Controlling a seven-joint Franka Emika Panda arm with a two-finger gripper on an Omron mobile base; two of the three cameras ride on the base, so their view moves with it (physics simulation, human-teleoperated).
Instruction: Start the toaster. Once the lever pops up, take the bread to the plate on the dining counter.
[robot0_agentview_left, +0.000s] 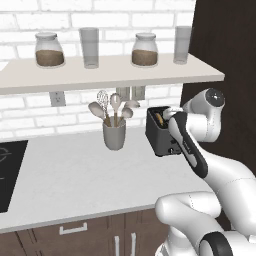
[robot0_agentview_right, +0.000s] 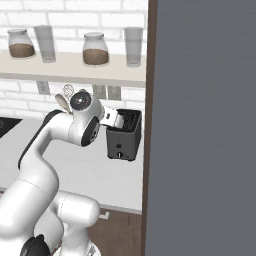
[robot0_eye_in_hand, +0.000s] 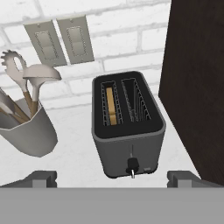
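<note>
the toaster (robot0_eye_in_hand: 127, 127) sits at the centre of the hand view, a dark grey-black box with two long slots on top and a rounded rim. the bread (robot0_eye_in_hand: 110, 106), a thin golden-brown slice, stands on edge deep in the left-hand slot; the other slot shows bare wire guides. a narrow vertical track runs down the front face, with a small black lever knob (robot0_eye_in_hand: 132, 164) low near its bottom end. the toaster stands on the pale worktop (robot0_eye_in_hand: 78, 164), near a white brick wall with two grey outlet plates (robot0_eye_in_hand: 59, 40) at the upper left, and just beside a dark tall panel (robot0_eye_in_hand: 197, 83) on the right of the frame. a grey utensil cup (robot0_eye_in_hand: 27, 131) with spoons and a ladle stands at the left, apart from the toaster.

the gripper (robot0_eye_in_hand: 113, 178) is spread wide and released, its two fingertips at the bottom corners of the hand view, nothing between them.

in the left base view the toaster (robot0_agentview_left: 159, 131) is right of centre, partly behind the arm.
</note>
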